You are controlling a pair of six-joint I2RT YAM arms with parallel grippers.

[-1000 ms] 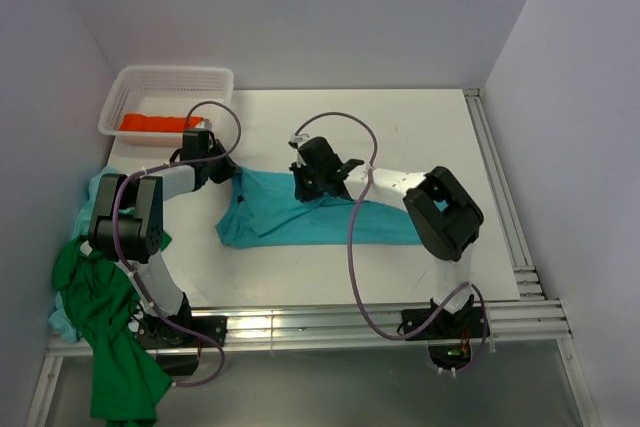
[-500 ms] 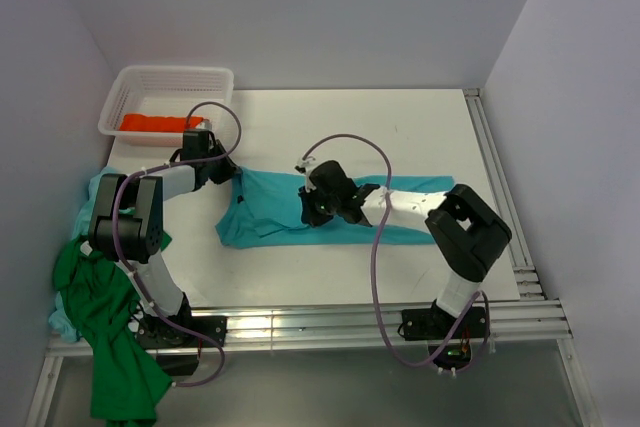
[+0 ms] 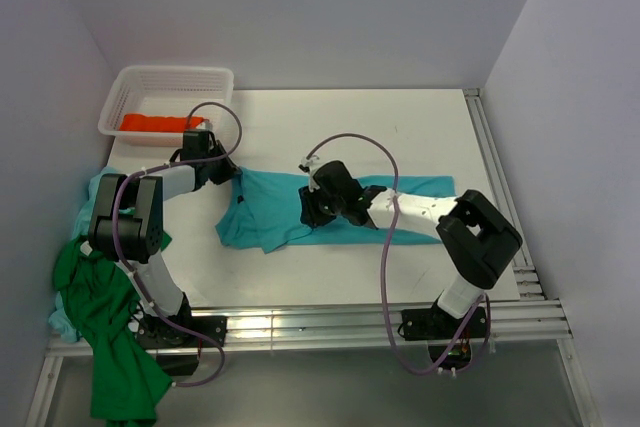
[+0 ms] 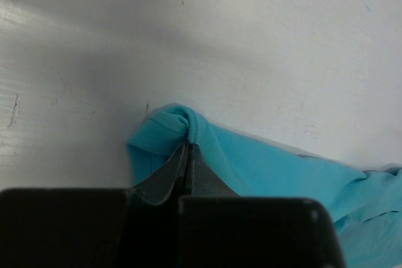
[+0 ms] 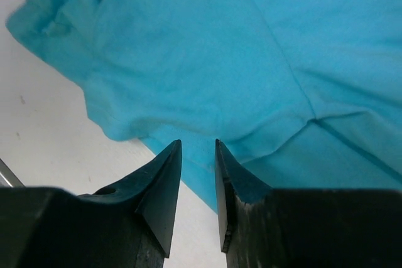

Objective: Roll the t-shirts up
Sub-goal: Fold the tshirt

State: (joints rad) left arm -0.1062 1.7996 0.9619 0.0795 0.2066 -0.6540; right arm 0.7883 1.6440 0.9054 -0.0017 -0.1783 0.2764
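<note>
The turquoise t-shirt (image 3: pixel 270 212) lies flattened across the middle of the white table, its long side running left to right. My left gripper (image 3: pixel 228 175) is shut on a bunched fold at the shirt's far left corner (image 4: pixel 188 145), low on the table. My right gripper (image 3: pixel 308 215) hovers over the shirt's middle near its front edge, jaws a narrow gap apart and empty, with cloth (image 5: pixel 251 48) beyond the tips (image 5: pixel 198 149). The orange t-shirt (image 3: pixel 160 123) lies in the basket. The dark green t-shirt (image 3: pixel 110 327) and the pale blue one (image 3: pixel 98 187) hang off the table's left side.
The white mesh basket (image 3: pixel 170 72) stands at the far left corner. Metal rails run along the table's near edge (image 3: pixel 350 322) and right edge (image 3: pixel 500 187). Walls close in on the left, back and right.
My right gripper moved from the shirt's far edge toward its near edge and slightly right. The shirt shifted, and its near left edge now bulges. The left gripper held still.
</note>
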